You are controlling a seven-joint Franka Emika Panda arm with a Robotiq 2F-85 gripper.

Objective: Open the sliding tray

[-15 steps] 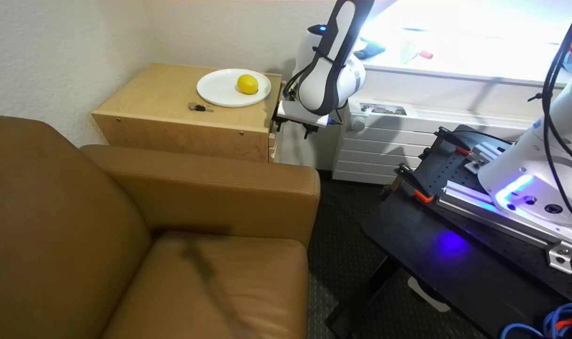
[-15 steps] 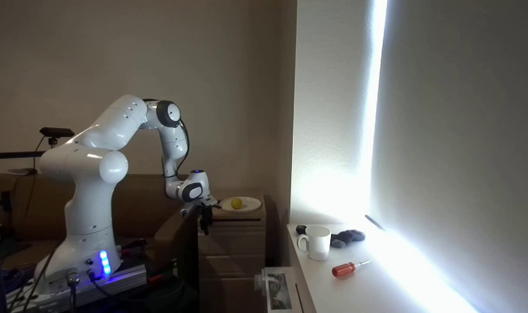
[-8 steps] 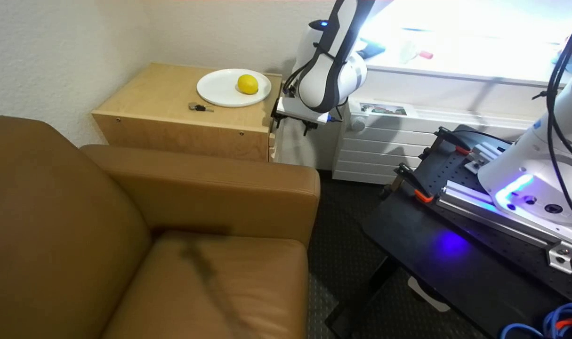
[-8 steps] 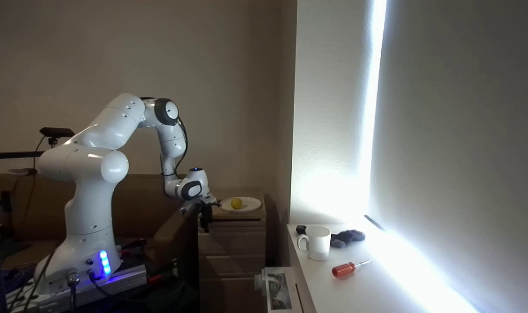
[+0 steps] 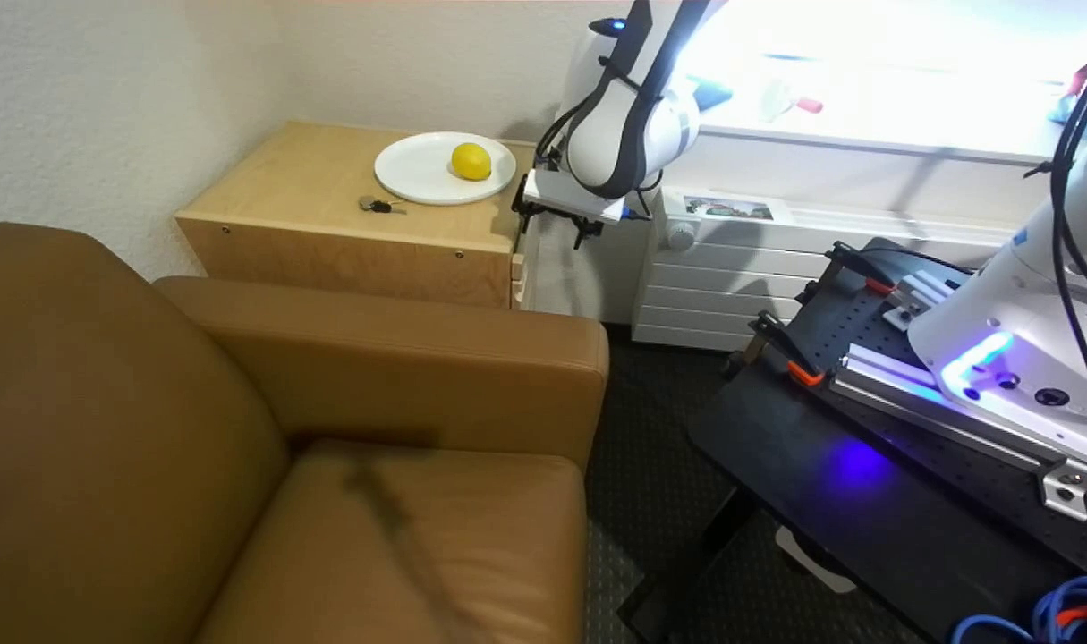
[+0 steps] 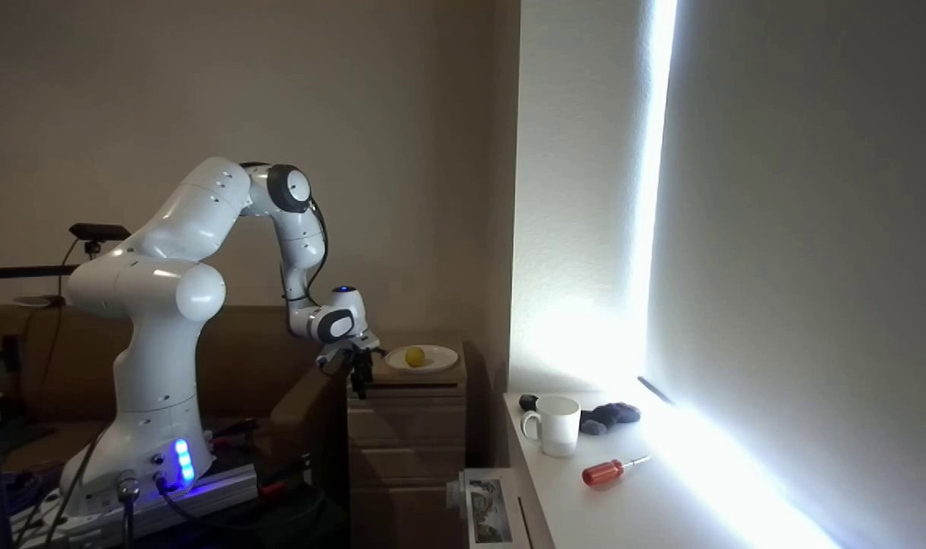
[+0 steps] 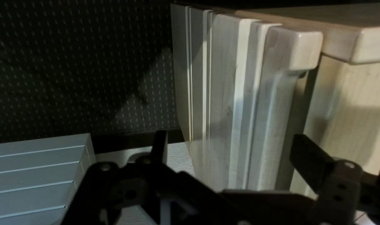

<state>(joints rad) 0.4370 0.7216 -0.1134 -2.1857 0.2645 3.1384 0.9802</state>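
Gripper (image 7: 232, 147) at the front of the cabinet (image 5: 301, 183)

In the wrist view, the gripper's jaws stand wide apart, the cabinet's front edges appearing between them; contact with the wood cannot be determined. The sliding tray (image 7: 280, 103) sits within the cabinet, its front edge just below the cabinet's top, a dark gap separating the two. On the cabinet, near its front, rests a white plate (image 5: 409, 174) bearing a lemon (image 5: 471, 162); keys (image 5: 381, 205) lie farther back on the cabinet. A brown sofa (image 5: 391, 367) flanks the cabinet's side. A white radiator (image 5: 731, 282) stands near the cabinet's front. Apart from the cabinet, a windowsill (image 6: 562, 507) holds a white mug (image 6: 559, 427) and a red screwdriver (image 6: 603, 473). Well apart from the cabinet, a black table (image 5: 776, 456) supports the Panda arm (image 6: 158, 328).
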